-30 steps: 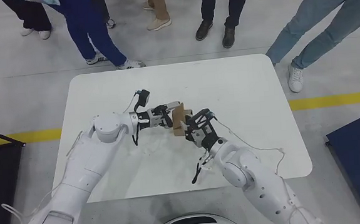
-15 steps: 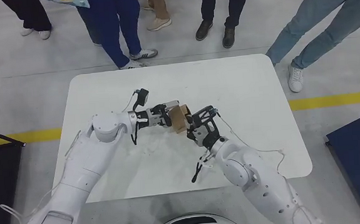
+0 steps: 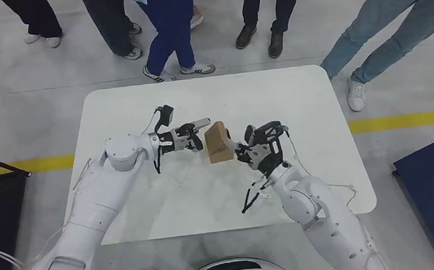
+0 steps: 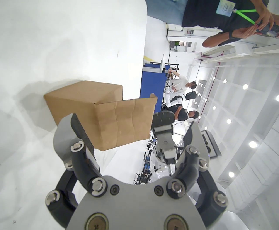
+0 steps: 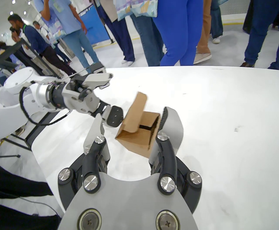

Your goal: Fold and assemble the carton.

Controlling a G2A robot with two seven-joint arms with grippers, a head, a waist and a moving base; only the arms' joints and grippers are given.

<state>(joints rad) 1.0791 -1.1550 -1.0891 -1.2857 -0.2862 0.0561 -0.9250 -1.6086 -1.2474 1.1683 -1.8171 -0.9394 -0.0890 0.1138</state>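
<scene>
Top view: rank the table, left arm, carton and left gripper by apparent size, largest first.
1. Table.
2. Left arm, though it sits nearer the camera.
3. Carton and left gripper: they look about alike, so unranked.

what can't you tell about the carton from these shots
- Carton underside: top view, its own walls cover it.
- Carton inside: left wrist view, the raised flap and near walls cover it.
- Whether the right pincer touches the carton: right wrist view, its finger hides that edge.
</scene>
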